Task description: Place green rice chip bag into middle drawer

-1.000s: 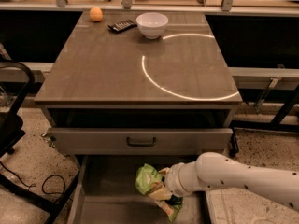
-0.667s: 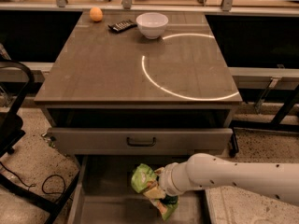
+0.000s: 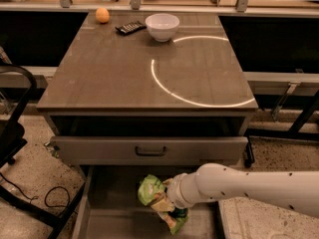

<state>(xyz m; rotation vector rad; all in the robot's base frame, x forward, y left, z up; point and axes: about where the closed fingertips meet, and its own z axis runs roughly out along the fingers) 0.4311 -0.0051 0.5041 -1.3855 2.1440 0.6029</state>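
Note:
The green rice chip bag [image 3: 152, 193] is crumpled bright green foil, over the floor of the pulled-out middle drawer [image 3: 112, 208] at the bottom of the view. My gripper [image 3: 165, 205] reaches in from the right on a white arm and is opening around the bag. The bag's lower part [image 3: 175, 223] hangs below the gripper, close to the drawer floor. One tan finger shows in front of the bag.
A closed grey drawer front with a black handle [image 3: 150, 152] sits just above the open drawer. On the cabinet top [image 3: 109, 73] stand a white bowl [image 3: 162, 26], an orange [image 3: 102, 15] and a black remote [image 3: 130, 28]. A black chair [image 3: 12, 128] stands at the left.
My gripper and the bag have moved a little to the left over the open drawer. Nothing else has moved.

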